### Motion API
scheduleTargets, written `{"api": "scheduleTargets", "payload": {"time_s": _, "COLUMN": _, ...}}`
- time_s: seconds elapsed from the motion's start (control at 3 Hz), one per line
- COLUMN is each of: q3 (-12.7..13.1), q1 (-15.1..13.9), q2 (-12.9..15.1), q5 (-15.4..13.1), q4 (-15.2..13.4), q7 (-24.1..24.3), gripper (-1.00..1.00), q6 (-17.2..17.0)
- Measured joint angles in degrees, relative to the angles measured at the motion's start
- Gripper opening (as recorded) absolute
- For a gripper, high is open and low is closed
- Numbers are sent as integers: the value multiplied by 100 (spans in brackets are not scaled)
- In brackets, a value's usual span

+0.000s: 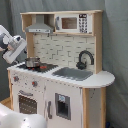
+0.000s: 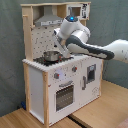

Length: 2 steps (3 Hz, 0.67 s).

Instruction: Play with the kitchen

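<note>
At the first exterior view's left edge the white arm (image 1: 12,46) reaches in, cut off by the frame, its end near the kitchen's left post and above the stove. Its claw is only partly shown in the views, but it is open.

The kitchen (image 1: 65,95) stands tall in the middle of both exterior views, white below and light wood at the posts and top. In the first exterior view, from left to right: a grey hood (image 1: 40,26) hangs under the top shelf, a small metal pot (image 1: 32,62) sits on the black stove (image 1: 37,67), then comes the grey sink (image 1: 72,74) with the black faucet (image 1: 85,58) arching at its far right corner. A toy microwave (image 1: 74,22) sits in the upper right. The counter ends in a rounded white edge on the right, with open room beyond it before the grey curtain (image 1: 115,50).

Below the stove are 2 knobs (image 1: 34,83) and the oven door (image 1: 27,103).

In the second exterior view the arm (image 2: 80,37) crosses from the second exterior view's right, its bulky wrist hovering over the stove just right of the pot (image 2: 50,56), close to the pegboard back. The kitchen stands on a wooden desk (image 2: 107,107), with bare surface near and right of it.
</note>
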Motion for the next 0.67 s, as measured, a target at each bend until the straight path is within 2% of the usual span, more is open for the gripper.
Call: {"api": "scheduleTargets", "payload": {"time_s": 0.67, "q3": 297, "q1": -644, "q2": 46, "q5": 723, "q4": 531, "q7": 112, "gripper": 100, "q6": -501}}
